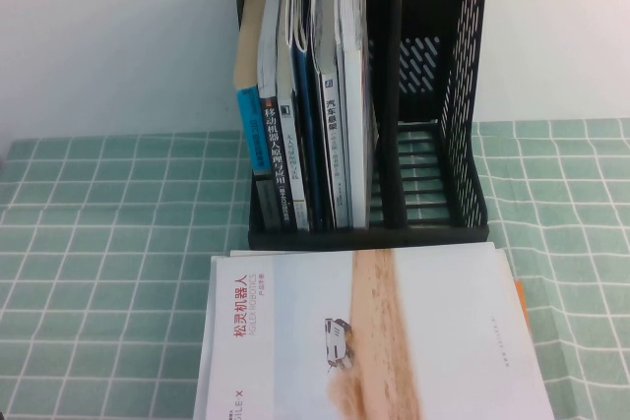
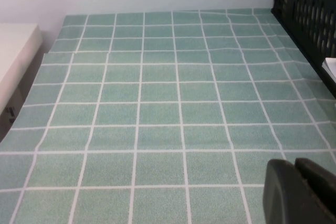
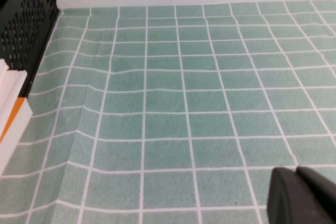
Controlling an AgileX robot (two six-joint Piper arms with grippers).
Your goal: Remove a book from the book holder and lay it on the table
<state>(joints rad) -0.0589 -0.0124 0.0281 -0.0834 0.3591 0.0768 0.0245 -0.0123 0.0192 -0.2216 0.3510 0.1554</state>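
The black book holder (image 1: 433,95) stands at the back middle of the table (image 1: 98,243). Several books stand upright in its left slots, among them tall thin white magazines (image 1: 352,66). They show edge-on with covers hidden, so I cannot tell which one is the book. Neither arm shows in the high view. My left gripper (image 2: 295,164) is shut and empty over bare cloth, left of the holder (image 2: 310,9). My right gripper (image 3: 295,170) is shut and empty over the cloth, right of the holder (image 3: 26,19).
A white book with a tan stripe and a red Chinese title (image 1: 374,341) lies flat in front of the holder. Its edge shows in the right wrist view (image 3: 10,108). The holder's right slots are empty. A white wall stands behind the table.
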